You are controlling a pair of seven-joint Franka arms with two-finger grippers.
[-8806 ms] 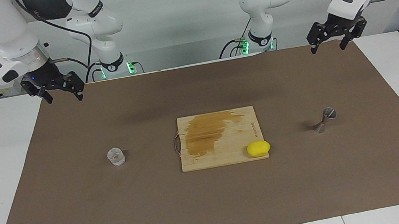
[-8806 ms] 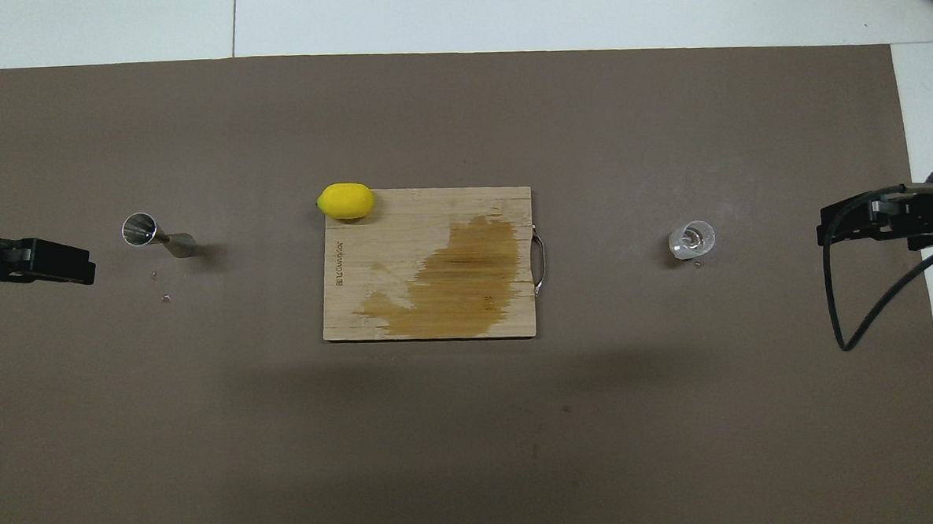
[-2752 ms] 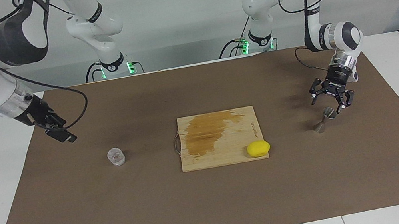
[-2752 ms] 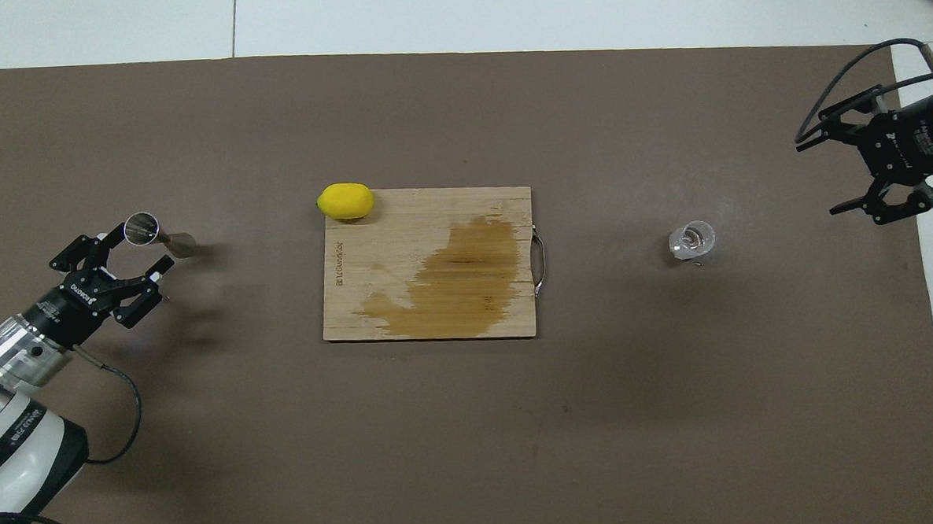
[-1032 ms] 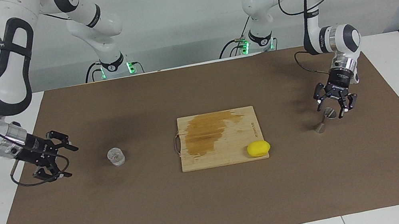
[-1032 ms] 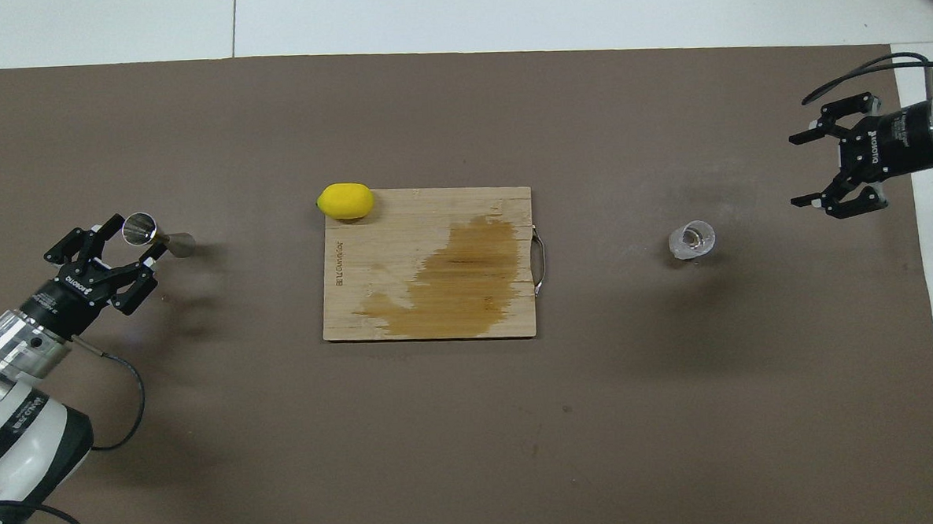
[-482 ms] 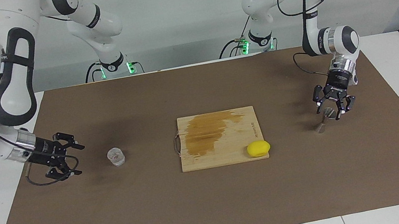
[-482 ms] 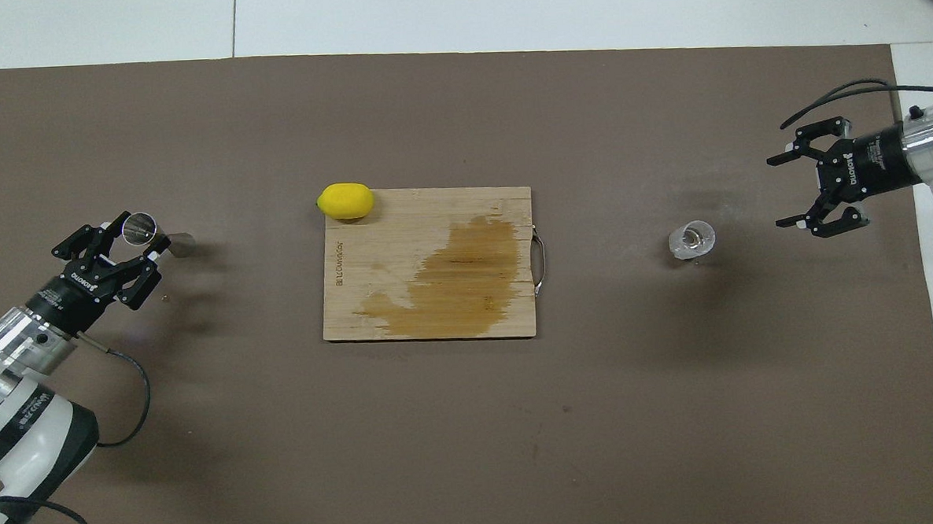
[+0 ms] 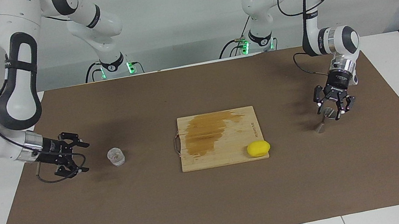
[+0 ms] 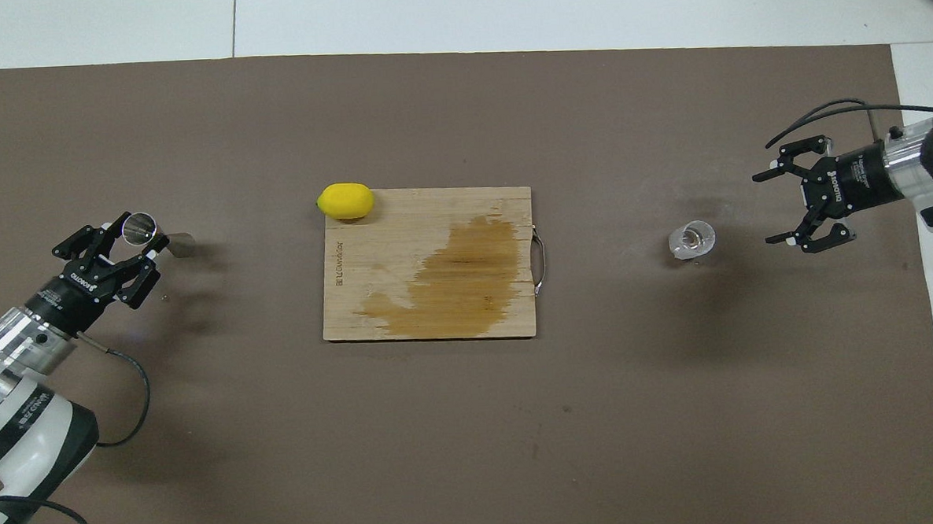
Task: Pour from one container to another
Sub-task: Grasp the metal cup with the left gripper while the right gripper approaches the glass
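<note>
The clear glass tumbler (image 9: 116, 157) (image 10: 691, 239) stands on the brown mat toward the right arm's end of the table. My right gripper (image 9: 85, 158) (image 10: 765, 209) hovers low beside it, open and empty, a short gap away. The silver hourglass jigger (image 9: 324, 120) (image 10: 140, 227) stands toward the left arm's end. My left gripper (image 9: 330, 113) (image 10: 129, 240) reaches in to it from the side, with its fingers apart on either side of the upper cone and close to it. I cannot tell whether they touch the metal.
A wooden cutting board (image 9: 245, 128) (image 10: 425, 209) with a dark wet stain lies mid-table between the two containers. A yellow lemon (image 9: 258, 148) (image 10: 345, 201) rests on the board's corner, farther from the robots. The brown mat (image 9: 215, 206) covers the table.
My right gripper has slid closer to the tumbler. My left gripper's fingers have narrowed around the jigger's upper cone. The containers have not moved.
</note>
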